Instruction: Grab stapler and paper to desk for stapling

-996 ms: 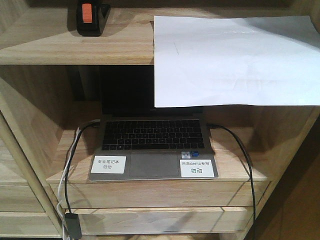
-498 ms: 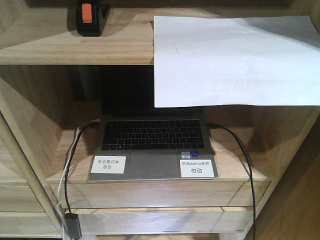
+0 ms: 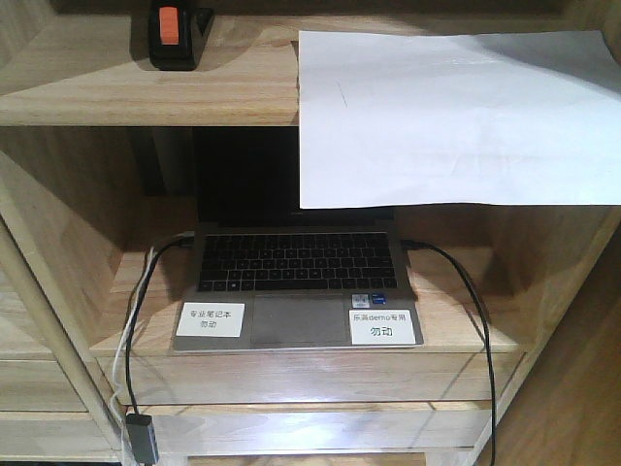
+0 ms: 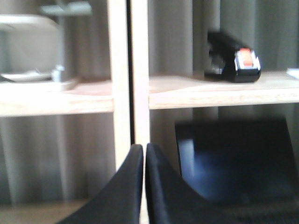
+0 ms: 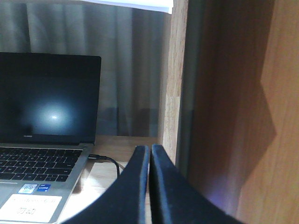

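The black stapler point(image 3: 173, 35) with its orange-red tab stands on the upper shelf at the left; the left wrist view shows the stapler point(image 4: 232, 58) up and to the right of my left gripper point(image 4: 144, 148), which is shut and empty. The large white paper point(image 3: 456, 116) lies on the same shelf at the right, its front half hanging over the edge; only the paper's edge point(image 5: 135, 4) shows at the top of the right wrist view. My right gripper point(image 5: 150, 149) is shut and empty, low beside the shelf's right upright. The desk is out of view.
An open laptop point(image 3: 296, 286) with two white labels sits on the lower shelf, cables point(image 3: 136, 330) trailing off both sides. A vertical wooden divider point(image 4: 128, 74) stands just ahead of the left gripper. The shelf's side panel point(image 5: 243, 107) is close on the right.
The front view has not shifted: the stapler and shelf sit in the same place in the frame as a second ago. Stapler and paper have not moved on the shelf.
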You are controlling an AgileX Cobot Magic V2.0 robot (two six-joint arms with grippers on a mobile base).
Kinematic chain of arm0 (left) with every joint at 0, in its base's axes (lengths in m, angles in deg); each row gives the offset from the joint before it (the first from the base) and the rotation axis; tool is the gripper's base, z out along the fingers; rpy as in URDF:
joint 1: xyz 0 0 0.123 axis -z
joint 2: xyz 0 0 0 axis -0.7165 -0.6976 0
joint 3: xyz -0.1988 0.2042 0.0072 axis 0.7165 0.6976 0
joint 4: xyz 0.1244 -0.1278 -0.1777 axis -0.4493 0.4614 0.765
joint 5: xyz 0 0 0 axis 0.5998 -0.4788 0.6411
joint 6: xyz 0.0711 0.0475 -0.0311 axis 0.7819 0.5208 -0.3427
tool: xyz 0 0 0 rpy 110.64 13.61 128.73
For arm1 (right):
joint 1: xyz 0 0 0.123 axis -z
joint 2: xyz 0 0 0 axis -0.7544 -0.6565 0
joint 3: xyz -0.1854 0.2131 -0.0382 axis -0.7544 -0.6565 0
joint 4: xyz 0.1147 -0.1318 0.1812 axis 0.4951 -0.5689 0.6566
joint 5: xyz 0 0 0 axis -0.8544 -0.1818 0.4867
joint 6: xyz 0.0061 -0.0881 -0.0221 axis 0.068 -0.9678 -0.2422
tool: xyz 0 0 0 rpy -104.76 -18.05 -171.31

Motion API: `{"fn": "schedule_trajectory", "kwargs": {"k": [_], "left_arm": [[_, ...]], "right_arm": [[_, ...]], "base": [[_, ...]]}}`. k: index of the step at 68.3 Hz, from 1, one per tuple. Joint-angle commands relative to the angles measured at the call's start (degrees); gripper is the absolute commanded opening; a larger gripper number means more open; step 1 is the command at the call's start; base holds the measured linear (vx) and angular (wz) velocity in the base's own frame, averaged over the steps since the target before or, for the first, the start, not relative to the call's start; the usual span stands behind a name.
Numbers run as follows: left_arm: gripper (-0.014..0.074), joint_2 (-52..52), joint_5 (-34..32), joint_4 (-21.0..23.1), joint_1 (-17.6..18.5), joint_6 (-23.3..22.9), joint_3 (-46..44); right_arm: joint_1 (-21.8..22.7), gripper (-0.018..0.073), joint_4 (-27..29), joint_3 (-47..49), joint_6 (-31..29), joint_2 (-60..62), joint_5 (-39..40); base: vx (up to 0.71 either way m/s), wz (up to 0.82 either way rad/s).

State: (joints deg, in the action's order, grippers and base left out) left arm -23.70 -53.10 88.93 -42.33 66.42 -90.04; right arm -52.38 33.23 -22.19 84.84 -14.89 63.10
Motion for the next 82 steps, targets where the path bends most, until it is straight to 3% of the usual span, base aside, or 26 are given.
{"fn": "schedule_trajectory", "kwargs": {"k": [1,34,43,64,71,82], "left_arm": [[-0.0006,-4.03,1.97,0.40,0.35,-0.19,-6.33],[0.0019,-5.69,0.49,0.34,0.35,-0.19,-7.52],[0.0109,-5.69,0.43,0.34,0.35,-0.19,-7.52],[0.0492,-5.69,-0.27,0.39,0.35,-0.19,-7.52],[0.0545,-5.69,-0.92,0.39,0.35,-0.19,-7.52],[0.0543,-5.69,-0.91,0.39,0.35,-0.32,-7.52]], "right_arm": [[0.26,-0.0009,-0.06,-1.30,-0.24,0.52,4.13],[0.26,-0.0009,-0.06,-1.30,-0.24,0.52,4.13],[0.26,-0.0009,-0.06,-1.30,-0.24,0.52,4.13],[0.26,-0.0009,-0.06,-1.30,-0.24,0.52,4.06],[0.26,-0.0009,-0.06,-1.30,-0.24,0.52,4.06],[0.26,-0.0009,-0.06,-1.30,-0.24,0.52,4.06]], "base": [[0.00,0.00],[0.00,0.00],[0.00,0.00],[0.00,0.00],[0.00,0.00],[0.00,0.00]]}}
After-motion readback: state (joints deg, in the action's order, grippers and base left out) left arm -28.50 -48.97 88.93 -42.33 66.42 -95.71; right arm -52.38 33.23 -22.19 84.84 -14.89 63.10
